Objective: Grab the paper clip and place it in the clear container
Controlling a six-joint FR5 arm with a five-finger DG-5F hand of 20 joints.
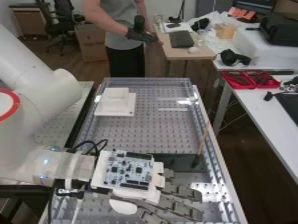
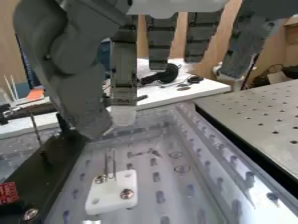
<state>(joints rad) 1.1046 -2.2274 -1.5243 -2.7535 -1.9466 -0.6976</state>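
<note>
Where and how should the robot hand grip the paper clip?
Best pinched by its upper part, coming down from above: the paper clip appears to stand upright, as two thin wires on the white block, its foot close to a screw head, so the top looks the freest part.

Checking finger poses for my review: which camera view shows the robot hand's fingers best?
The wrist view: the robot hand is close up there, with gaps between several fingers. The high view shows them smaller, from above, extending straight beyond the circuit board.
</note>
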